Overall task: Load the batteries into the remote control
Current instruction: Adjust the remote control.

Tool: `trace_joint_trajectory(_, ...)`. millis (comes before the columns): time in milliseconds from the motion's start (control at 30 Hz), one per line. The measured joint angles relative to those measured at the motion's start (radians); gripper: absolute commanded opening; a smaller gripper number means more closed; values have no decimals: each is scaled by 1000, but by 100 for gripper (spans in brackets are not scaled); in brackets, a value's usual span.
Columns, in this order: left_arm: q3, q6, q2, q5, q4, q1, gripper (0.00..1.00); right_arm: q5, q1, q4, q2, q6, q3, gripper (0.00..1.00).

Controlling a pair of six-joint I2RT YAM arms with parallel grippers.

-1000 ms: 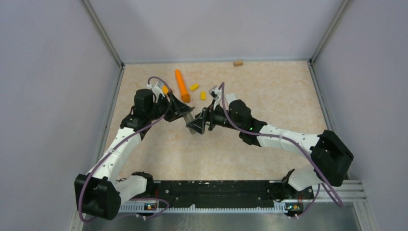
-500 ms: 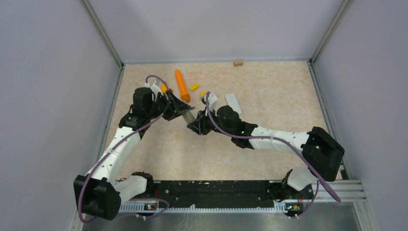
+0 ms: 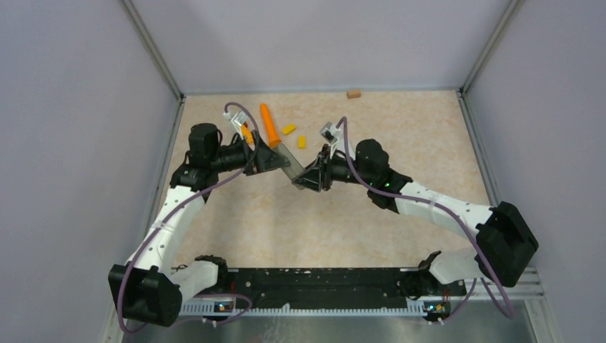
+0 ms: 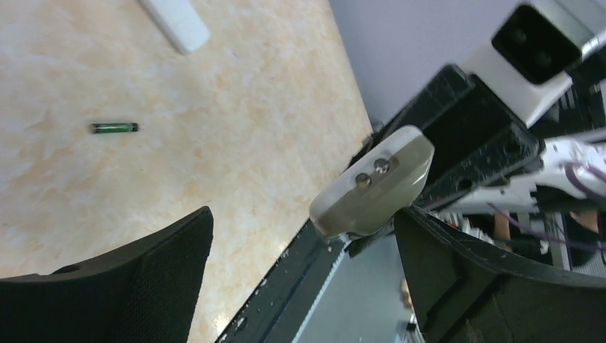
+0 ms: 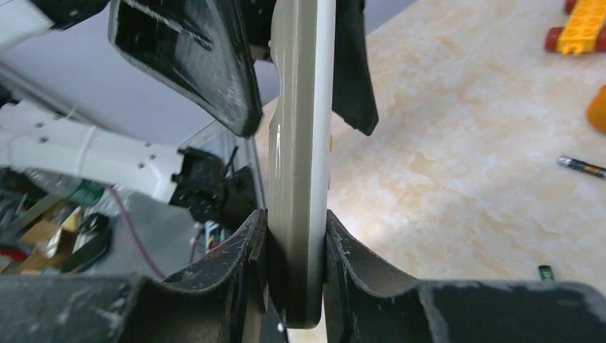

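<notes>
The remote control (image 3: 290, 161) is a slim grey-white bar held off the table between the two arms. My right gripper (image 5: 296, 221) is shut on its lower end, both pads pressed flat on its faces. My left gripper (image 4: 304, 221) stands open around the other end (image 4: 375, 182), where two small metal contacts show; neither finger touches it. One of the batteries (image 4: 114, 128) lies loose on the table. Another battery (image 5: 582, 166) lies right of the remote in the right wrist view, with a small dark piece (image 5: 547, 271) below it.
An orange carrot-shaped toy (image 3: 270, 127), two yellow blocks (image 3: 289, 129) and a tan block (image 3: 353, 93) lie at the back. A white flat piece (image 4: 175, 21) lies on the table beyond the battery. Walls close in three sides.
My left gripper has opened and let go of the remote. My right gripper has shut on it. The remote has shifted slightly with my right arm.
</notes>
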Motion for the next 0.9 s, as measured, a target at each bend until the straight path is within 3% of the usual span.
trace_joint_trajectory(133, -13, -34, -19, 127, 83, 0, 96, -149, -33, -33, -21, 7, 3, 23)
trace_joint_trajectory(267, -76, -136, -67, 225, 261, 0, 79, -283, -36, -61, -17, 30, 3, 24)
trace_joint_trajectory(400, -98, -191, -75, 291, 344, 0, 76, -367, -40, -118, -11, 21, 21, 24)
trace_joint_trajectory(600, -129, -164, -124, 313, 355, -12, 74, -399, -58, -217, 19, -14, 82, 24)
trace_joint_trajectory(900, -133, -34, -149, 283, 263, -53, 46, -475, -83, -349, 22, -114, 132, 24)
